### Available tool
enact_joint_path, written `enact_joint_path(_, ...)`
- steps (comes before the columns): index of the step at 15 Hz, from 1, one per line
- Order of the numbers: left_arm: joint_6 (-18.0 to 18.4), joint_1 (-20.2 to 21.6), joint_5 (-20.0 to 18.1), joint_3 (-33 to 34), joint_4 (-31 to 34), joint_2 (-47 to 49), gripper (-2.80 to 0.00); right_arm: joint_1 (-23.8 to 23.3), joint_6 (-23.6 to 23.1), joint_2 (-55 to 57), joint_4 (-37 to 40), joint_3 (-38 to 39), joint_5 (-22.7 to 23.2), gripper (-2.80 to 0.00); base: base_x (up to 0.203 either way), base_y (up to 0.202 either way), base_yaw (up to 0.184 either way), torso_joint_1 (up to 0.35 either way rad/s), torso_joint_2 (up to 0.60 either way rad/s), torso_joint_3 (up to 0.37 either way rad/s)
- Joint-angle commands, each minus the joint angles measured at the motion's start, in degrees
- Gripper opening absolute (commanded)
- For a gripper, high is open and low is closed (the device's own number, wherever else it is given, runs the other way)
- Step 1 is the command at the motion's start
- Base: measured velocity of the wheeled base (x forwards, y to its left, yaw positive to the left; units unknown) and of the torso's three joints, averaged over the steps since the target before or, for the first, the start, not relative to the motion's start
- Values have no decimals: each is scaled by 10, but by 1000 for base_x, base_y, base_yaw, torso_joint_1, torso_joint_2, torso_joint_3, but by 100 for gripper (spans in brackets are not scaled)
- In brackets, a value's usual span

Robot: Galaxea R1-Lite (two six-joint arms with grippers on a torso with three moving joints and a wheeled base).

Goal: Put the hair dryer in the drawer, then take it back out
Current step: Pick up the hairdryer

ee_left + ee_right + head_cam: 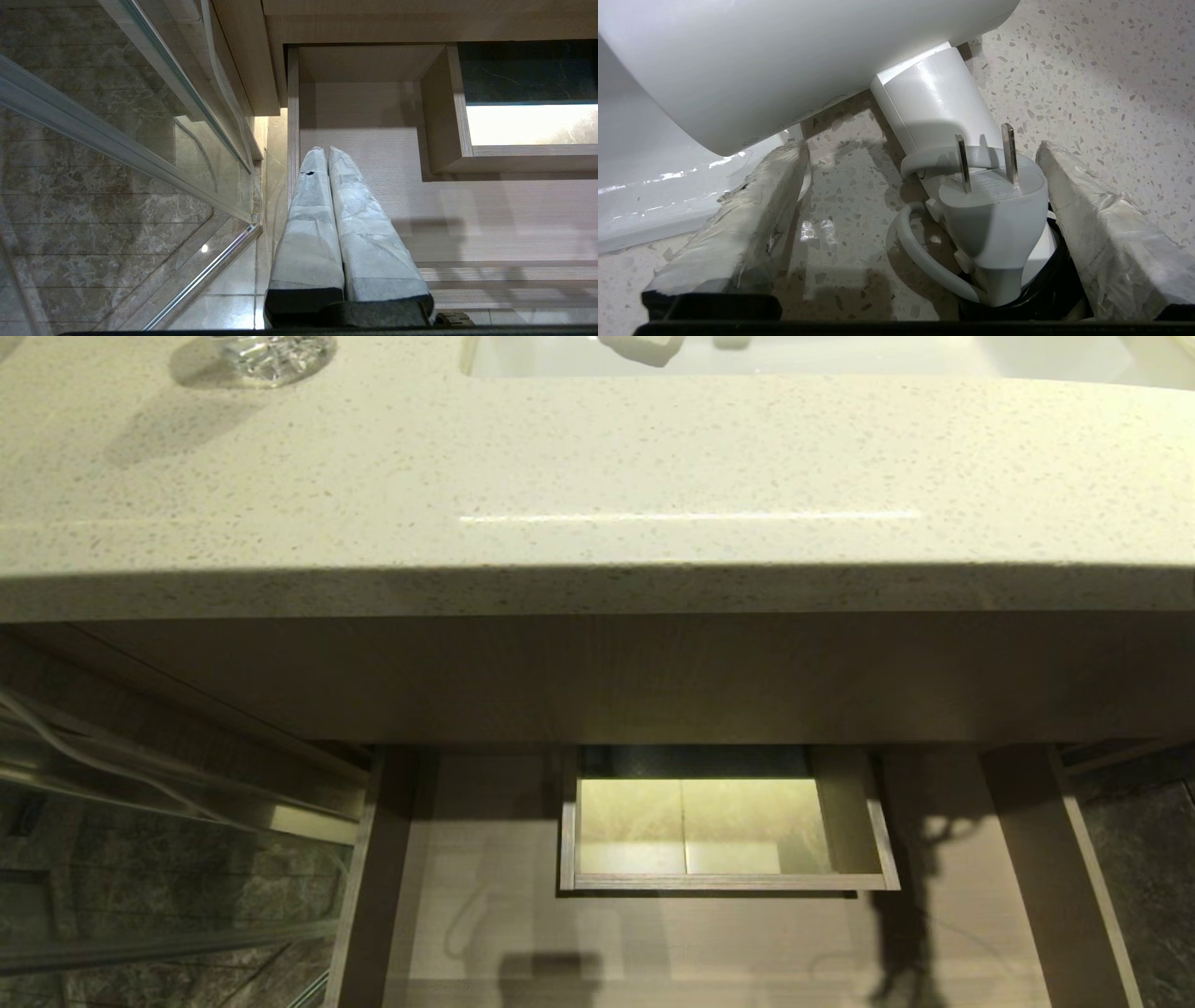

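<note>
The white hair dryer [784, 60] lies on the speckled countertop [1087, 70] beside the sink's rim. Its handle [934, 98] runs back between my fingers, with the grey plug [994, 200] and looped cord against it. My right gripper [920, 145] is open, one taped finger on each side of the handle and plug, the plug close to one finger [1101, 219]. The drawer [485, 859] stands pulled out under the counter, its floor bare round the boxed cut-out [728, 882]. My left gripper [325, 150] hangs shut over the drawer's [373, 154] left edge.
The countertop [597, 457] overhangs the drawer's back part. A white sink [840, 359] lies at the far edge, and a cut-glass object [271, 350] stands far left. A glass door with a metal frame [117, 140] flanks the cabinet on the left.
</note>
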Motion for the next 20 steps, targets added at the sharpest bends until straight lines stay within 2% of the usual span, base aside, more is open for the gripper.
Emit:
enact_joint_path(1,0,-1,0,0,0,0,-280,0,0,-2,2,0,0,0,0,0,0,0,0,0)
enact_joint_path(8,0,0,0,0,0,0,-280,-11,-16,-2,-39,0,0,0,0,0,0,0,0,0)
enact_joint_path(20,0,0,0,0,0,0,-280,-20,-16,-1,-30,4,-1,0,0,0,0,0,0,0)
